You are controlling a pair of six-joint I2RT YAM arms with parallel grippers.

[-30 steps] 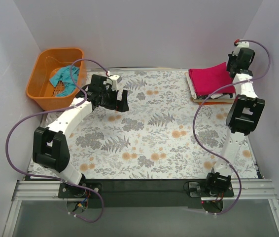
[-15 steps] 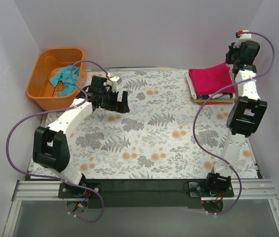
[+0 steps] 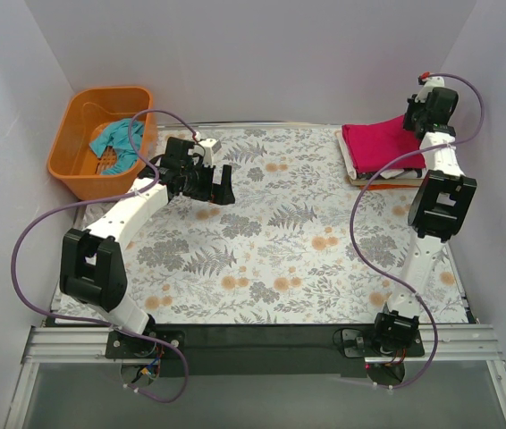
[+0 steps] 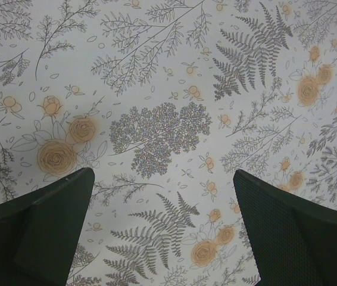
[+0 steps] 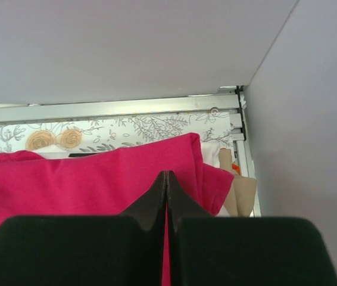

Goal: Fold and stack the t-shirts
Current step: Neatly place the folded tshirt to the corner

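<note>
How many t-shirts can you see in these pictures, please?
3: a magenta t-shirt topping the far-right stack, a white t-shirt beneath it, a teal t-shirt in the orange basket. More may hide below.

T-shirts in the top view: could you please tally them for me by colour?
magenta t-shirt: 1, top of the far-right stack
white t-shirt: 1, under it
teal t-shirt: 1, in the orange basket
Total: 3
</note>
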